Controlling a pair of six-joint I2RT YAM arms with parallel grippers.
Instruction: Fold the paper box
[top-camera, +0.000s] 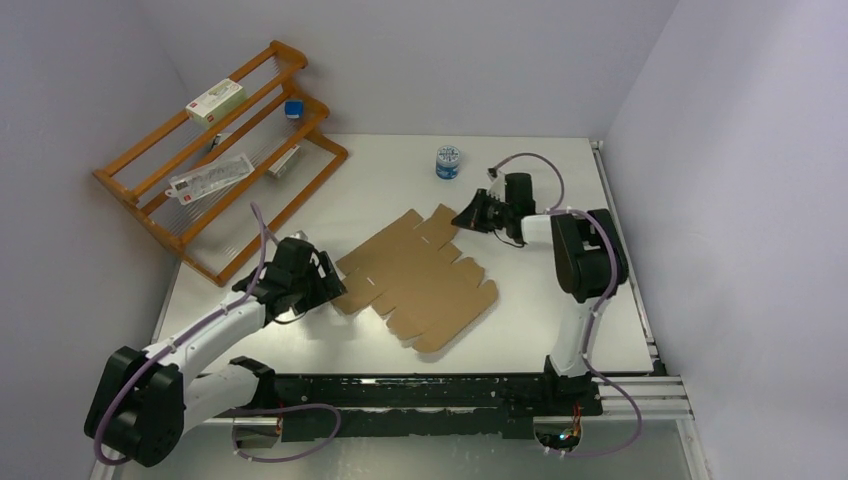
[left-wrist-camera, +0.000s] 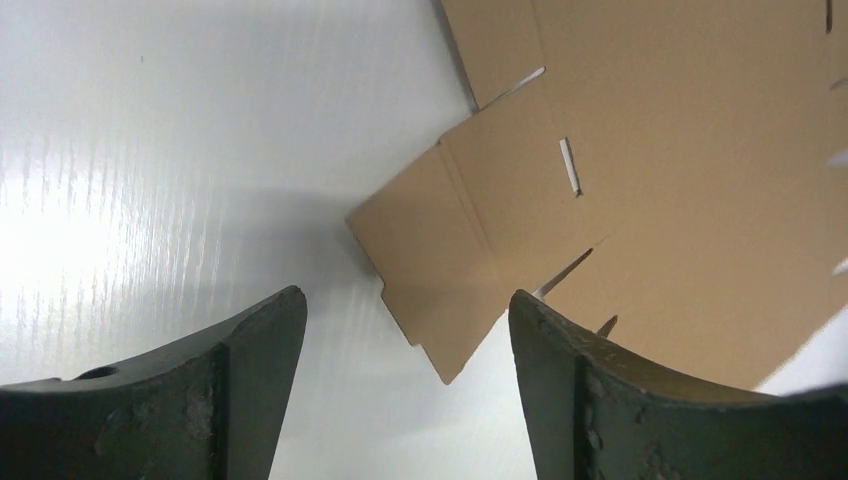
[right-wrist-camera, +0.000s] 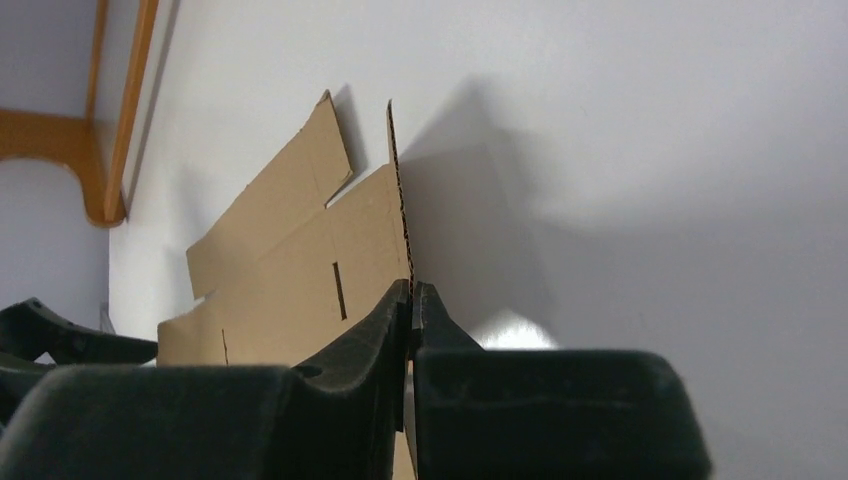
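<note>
- The box (top-camera: 415, 280) was seen flat on the surface (top-camera: 540, 310)
- Its far flap was pinched by the closed right hand (right-wrist-camera: 411, 292)
- The left hand (top-camera: 330, 285) was found open beside its left corner

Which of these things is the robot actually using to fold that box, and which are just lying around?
In use: paper box; right tool, pinching one flap; left tool, open beside it.
Lying about: wooden rack; white carton and plastic packet on it; blue-and-white jar.
</note>
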